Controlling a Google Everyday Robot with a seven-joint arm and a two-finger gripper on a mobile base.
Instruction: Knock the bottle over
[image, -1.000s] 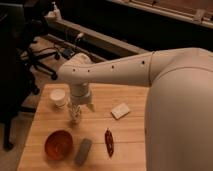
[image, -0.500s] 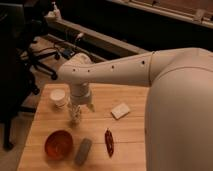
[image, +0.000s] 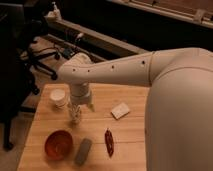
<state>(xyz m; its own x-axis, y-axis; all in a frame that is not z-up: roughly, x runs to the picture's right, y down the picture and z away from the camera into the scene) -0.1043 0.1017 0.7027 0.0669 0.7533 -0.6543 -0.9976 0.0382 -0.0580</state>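
The bottle (image: 75, 115) is small, slim and whitish, and stands upright on the wooden table (image: 130, 140) left of centre. My gripper (image: 79, 107) hangs from the white arm (image: 125, 72) right above the bottle and overlaps its top. I cannot tell whether it touches the bottle. The bottle's upper part is hidden behind the gripper.
A squat white cup (image: 58, 97) stands just left of the gripper. A red bowl (image: 58, 144) and a grey oblong block (image: 83, 151) lie near the front edge. A red chili (image: 109, 142) and a white packet (image: 120, 110) lie to the right. An office chair (image: 30, 60) stands beyond the table's left side.
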